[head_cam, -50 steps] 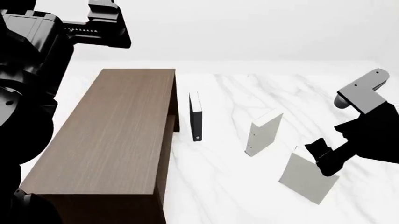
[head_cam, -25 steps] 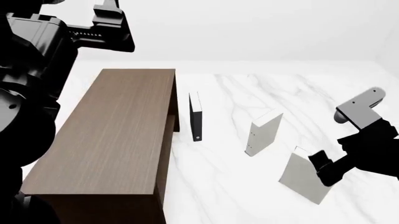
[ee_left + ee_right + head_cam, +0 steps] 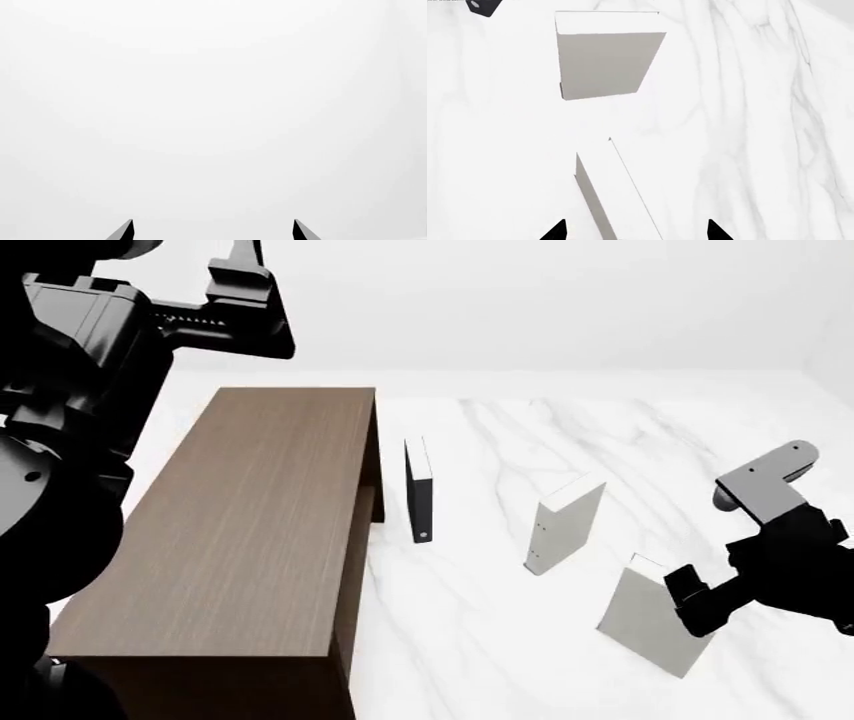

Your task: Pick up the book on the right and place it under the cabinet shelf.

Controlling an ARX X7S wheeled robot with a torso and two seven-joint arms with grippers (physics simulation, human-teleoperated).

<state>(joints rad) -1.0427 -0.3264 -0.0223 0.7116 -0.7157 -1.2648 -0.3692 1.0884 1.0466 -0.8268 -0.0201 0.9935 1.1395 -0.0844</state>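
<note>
The book (image 3: 647, 625), thin and pale grey-white, stands tilted on the marble table at the right. In the right wrist view its top edge (image 3: 617, 200) runs between my fingertips. My right gripper (image 3: 689, 602) (image 3: 635, 231) is open and straddles the book's upper right edge, with gaps on both sides. The dark brown cabinet (image 3: 240, 530) lies at the left; its shelf is mostly hidden under its top. My left gripper (image 3: 248, 302) (image 3: 212, 230) is open and empty, raised high at the back left.
A thicker white book with dots on its spine (image 3: 561, 525) (image 3: 607, 62) stands in the middle. A black book (image 3: 419, 492) stands close to the cabinet's open side. The marble table (image 3: 481, 640) spreads between them.
My right arm has moved down and slightly back, bringing the open gripper lower over the book's top edge. The left arm has drifted a little down and right. The books have not moved.
</note>
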